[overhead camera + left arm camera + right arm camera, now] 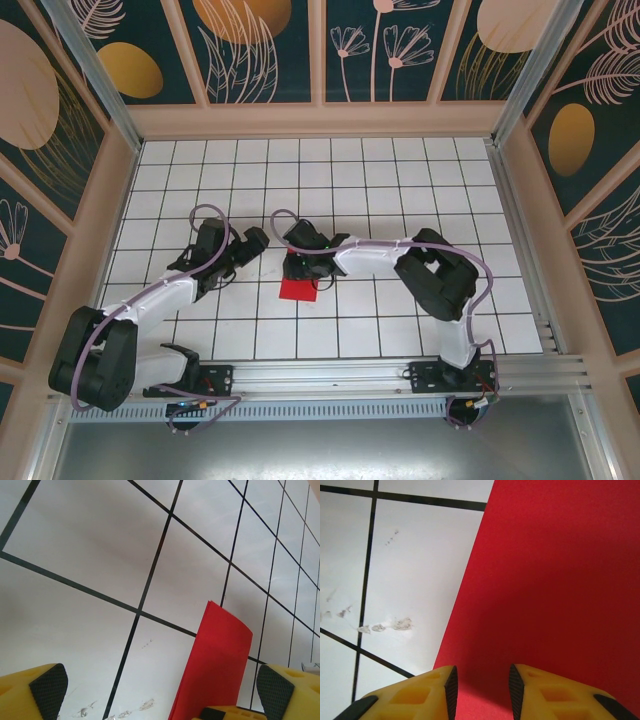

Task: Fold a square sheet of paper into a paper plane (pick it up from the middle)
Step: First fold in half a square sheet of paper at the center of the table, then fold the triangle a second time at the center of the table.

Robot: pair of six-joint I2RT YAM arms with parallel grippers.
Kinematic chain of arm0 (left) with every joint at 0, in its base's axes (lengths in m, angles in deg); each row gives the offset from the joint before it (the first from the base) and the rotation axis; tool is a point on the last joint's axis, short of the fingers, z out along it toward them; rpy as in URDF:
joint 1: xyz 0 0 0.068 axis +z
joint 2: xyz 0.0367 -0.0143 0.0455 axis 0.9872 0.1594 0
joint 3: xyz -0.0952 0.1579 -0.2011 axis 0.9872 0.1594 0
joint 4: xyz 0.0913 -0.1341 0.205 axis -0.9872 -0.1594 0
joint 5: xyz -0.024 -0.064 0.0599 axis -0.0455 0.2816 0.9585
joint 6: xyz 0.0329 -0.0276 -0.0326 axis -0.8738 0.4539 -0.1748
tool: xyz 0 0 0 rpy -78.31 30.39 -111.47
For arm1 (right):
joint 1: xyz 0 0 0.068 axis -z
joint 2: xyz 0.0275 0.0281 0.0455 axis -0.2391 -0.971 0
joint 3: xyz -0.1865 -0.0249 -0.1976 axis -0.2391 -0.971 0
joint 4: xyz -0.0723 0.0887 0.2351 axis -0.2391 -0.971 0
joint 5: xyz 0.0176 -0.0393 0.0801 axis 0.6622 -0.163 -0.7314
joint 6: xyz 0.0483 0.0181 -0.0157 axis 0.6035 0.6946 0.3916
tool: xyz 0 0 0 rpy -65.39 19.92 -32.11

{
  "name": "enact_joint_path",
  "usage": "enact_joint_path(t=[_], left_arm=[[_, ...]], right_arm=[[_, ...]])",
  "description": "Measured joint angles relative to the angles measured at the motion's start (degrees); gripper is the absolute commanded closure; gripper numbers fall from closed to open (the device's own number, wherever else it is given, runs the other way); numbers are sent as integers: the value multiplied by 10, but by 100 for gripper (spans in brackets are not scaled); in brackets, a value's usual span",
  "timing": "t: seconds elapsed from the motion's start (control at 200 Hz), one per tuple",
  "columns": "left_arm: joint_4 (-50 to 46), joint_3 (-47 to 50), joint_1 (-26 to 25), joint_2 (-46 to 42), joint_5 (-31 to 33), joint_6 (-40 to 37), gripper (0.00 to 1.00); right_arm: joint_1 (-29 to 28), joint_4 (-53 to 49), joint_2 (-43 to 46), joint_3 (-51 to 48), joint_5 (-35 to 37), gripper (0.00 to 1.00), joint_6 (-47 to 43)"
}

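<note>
Toward the red paper (298,289), both arms stretch inward, fingers (420,696) apparently apart

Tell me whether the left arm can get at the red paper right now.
Probably yes. The left gripper is open and the red paper lies right ahead of it, nothing between. The right gripper sits close over the same paper, so it could crowd the approach.

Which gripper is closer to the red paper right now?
Right. The right gripper is directly over the red paper, fingers low over the sheet. The left gripper, open wide, sits off the paper's left side, farther up the table.
</note>
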Motion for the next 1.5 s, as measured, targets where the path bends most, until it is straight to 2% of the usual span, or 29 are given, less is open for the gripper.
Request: enact_joint_path(t=[0.325, 0.49, 0.56, 0.701, 0.861, 1.146, 1.281, 1.501], left_arm=[[15, 8, 0, 7, -92, -7, 3], [32, 17, 0, 7, -138, -6, 3], [42, 21, 0, 7, -152, -5, 4], [56, 28, -3, 7, -176, 4, 9], [77, 34, -38, 9, -188, 24, 16], [130, 41, -106, 55, -200, 56, 23], [150, 42, -123, 84, -207, 63, 26], [166, 41, -132, 117, -206, 64, 27]], right_arm=[[40, 19, 38, -56, -46, 63, -101], [74, 21, 76, -70, -66, 60, -100], [89, 36, 102, -78, -67, 62, -85], [127, 68, 118, -81, -65, 72, -53], [148, 72, 95, -81, -64, 76, -24], [154, 83, 83, -106, -82, 75, 3], [157, 84, 83, -111, -98, 75, 3], [158, 93, 83, -112, -112, 76, 3]])
